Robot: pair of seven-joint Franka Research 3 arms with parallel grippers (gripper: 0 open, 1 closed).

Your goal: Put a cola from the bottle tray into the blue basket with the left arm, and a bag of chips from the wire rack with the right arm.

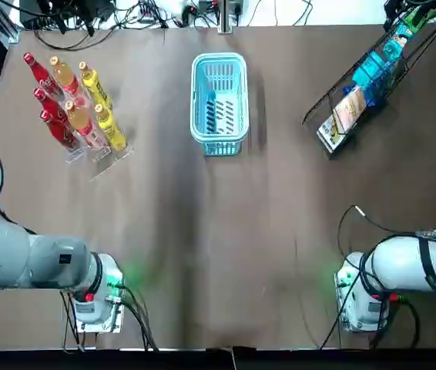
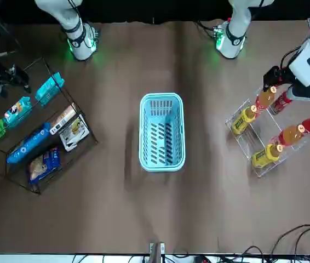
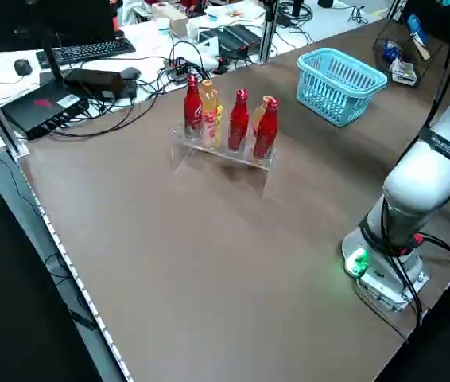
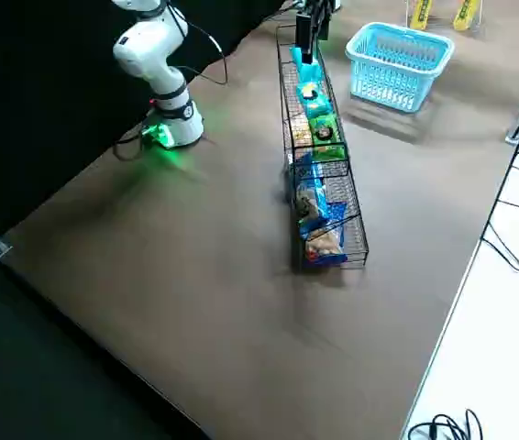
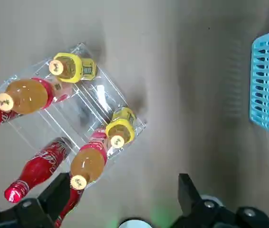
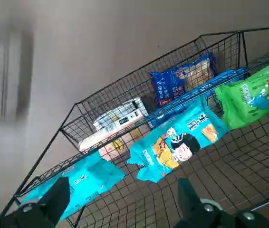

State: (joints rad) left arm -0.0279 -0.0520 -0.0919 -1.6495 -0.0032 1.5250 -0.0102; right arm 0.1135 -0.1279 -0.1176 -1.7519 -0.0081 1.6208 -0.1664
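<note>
Left hand (image 5: pixel 123 190) is spread open over the bottle tray (image 5: pixel 92 102). A cola (image 5: pixel 39 167), red with white script and a red cap, is seen just beside one finger. Right hand (image 6: pixel 121 192) is opened wide above the wire rack (image 6: pixel 220 161), with a teal chip bag (image 6: pixel 175 147) beneath it. The blue basket (image 1: pixel 219 56) is set between both hands, well apart, with bare bench (image 1: pixel 218 254) around it. From overhead three colas are counted, in the row farthest from the basket.

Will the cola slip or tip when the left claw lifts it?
The cola bottle looks slim, hard and glossy: probably stiff but slippery. Tall, narrow, close beside an orange bottle in the bottle tray, it could tip if nudged.
</note>
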